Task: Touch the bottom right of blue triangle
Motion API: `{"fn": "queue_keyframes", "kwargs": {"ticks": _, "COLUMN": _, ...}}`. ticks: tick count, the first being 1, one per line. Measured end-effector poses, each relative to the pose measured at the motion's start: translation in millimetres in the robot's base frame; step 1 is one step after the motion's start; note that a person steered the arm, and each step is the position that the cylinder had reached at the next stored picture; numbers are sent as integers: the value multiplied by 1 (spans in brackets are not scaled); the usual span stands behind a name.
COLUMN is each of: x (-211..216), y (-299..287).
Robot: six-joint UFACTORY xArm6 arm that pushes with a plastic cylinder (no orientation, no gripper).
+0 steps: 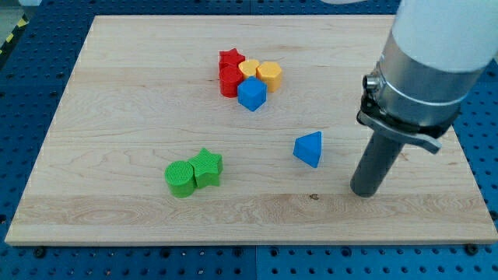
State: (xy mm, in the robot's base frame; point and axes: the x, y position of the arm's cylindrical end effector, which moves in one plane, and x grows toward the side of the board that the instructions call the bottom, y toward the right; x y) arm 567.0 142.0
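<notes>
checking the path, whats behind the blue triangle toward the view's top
Behind the blue triangle is bare wooden board, then a cluster with a blue cube nearest. My tip sits to the triangle's lower right, apart. Nothing there looks covered.

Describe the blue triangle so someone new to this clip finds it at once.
On the wooden board, look right of centre: the blue triangle lies alone, left of my tip. The other blue block is a cube packed among red and yellow blocks near the top.
</notes>
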Motion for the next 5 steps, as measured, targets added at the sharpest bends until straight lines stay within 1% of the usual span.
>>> {"fn": "queue_keyframes", "kwargs": {"ticks": 1, "x": 1, "y": -4}}
{"fn": "queue_keyframes", "kwargs": {"ticks": 3, "x": -5, "y": -41}}
{"fn": "queue_keyframes", "kwargs": {"ticks": 5, "x": -16, "y": -41}}
